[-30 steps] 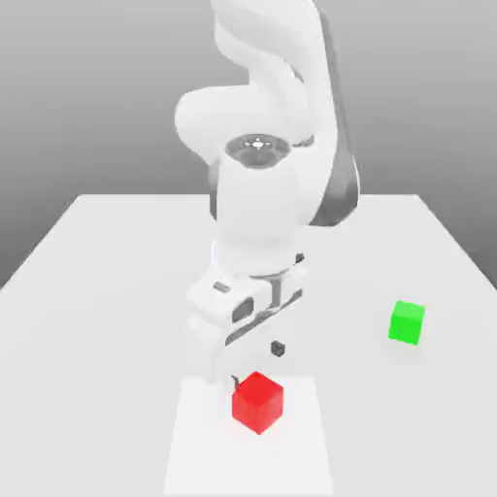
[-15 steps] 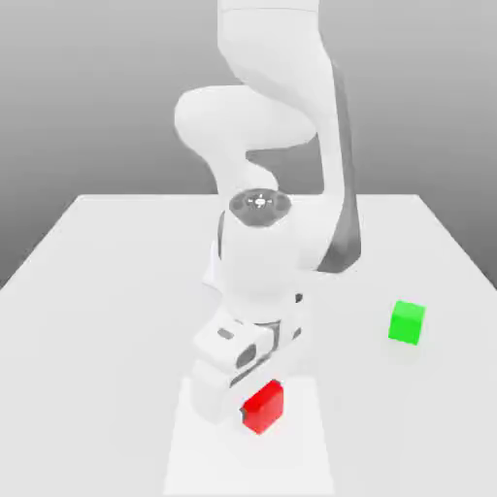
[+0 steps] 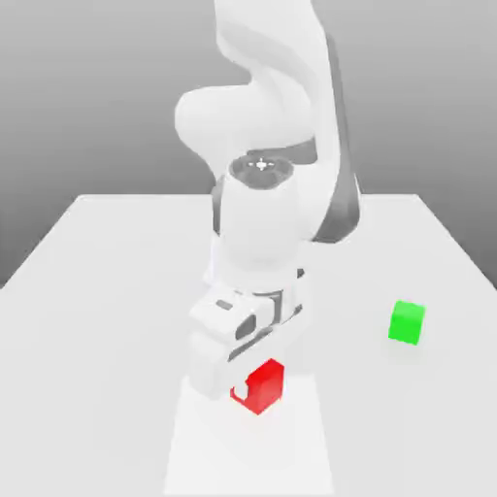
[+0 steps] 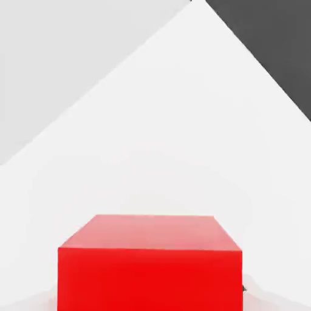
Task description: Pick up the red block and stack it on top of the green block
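Note:
The red block (image 3: 267,384) hangs just above the table near its front, and my gripper (image 3: 253,389) is shut on it. One white fingertip (image 3: 239,391) shows against the block's side on the exterior view's left. In the hand view the red block (image 4: 150,262) sits very close, with the white table surface beyond it. The green block (image 3: 407,322) rests on the table well off to the exterior view's right and a little farther back, apart from the arm.
The white table (image 3: 116,291) spreads wide on both sides of the arm. A paler strip (image 3: 248,447) runs from under the red block to the front edge. The bulky arm body (image 3: 262,243) stands behind the hand.
The hand came down over the red block and closed on it. Since half a second ago hand and block have risen slightly together. The green block has not moved.

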